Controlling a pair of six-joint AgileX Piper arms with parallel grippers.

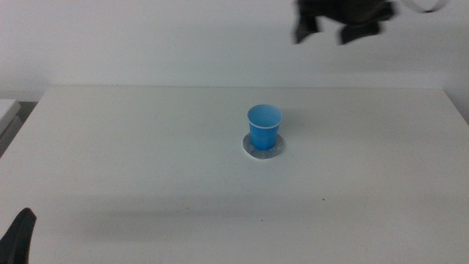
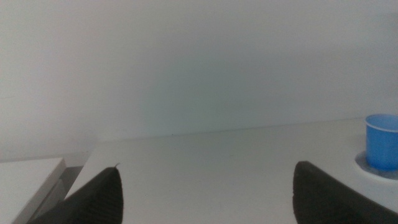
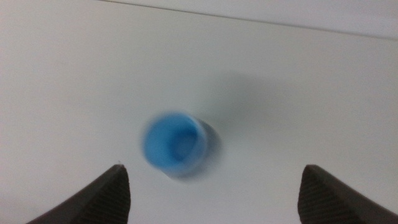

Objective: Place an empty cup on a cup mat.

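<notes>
The blue cup stands upright on the round grey cup mat near the middle of the white table. My right gripper is high above and behind the cup, to its right, with jaws open and empty. In the right wrist view the cup appears blurred, seen from above, well away from the jaws. My left gripper waits at the table's near left corner, open and empty. In the left wrist view the cup and the mat's edge show far off to one side.
The white table ends at a pale wall behind. A lower white surface lies past the table's left edge.
</notes>
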